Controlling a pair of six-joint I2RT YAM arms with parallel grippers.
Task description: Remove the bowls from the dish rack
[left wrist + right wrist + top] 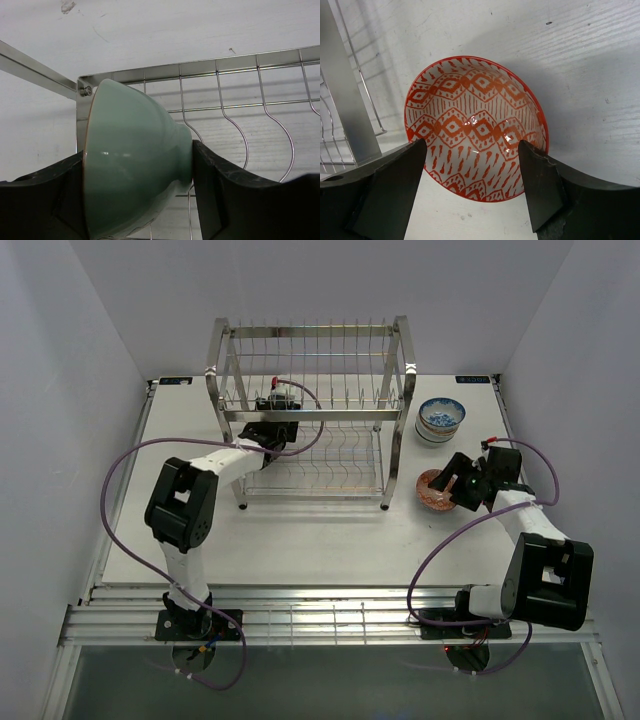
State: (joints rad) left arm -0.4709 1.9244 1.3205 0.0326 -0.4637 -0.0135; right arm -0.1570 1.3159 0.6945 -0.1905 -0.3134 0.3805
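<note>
The left fingers (220, 195) clamp a mint-green bowl (135, 160) standing on edge in the dish rack (225, 65), at 12 o'clock on the worktop (300, 540). The right fingers (395, 195) gape over an orange-patterned bowl (475, 125) at the rack's 4 o'clock. The step in hand looks like setting the mint-green bowl in place, and next the left fingers must let it go.

white arms (225, 462), black joints (180, 505), purple cables (113, 478)

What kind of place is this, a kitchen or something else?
Probably a robot test booth, not a kitchen: plain white walls box in a white table holding a wire dish rack and a few bowls.
</note>
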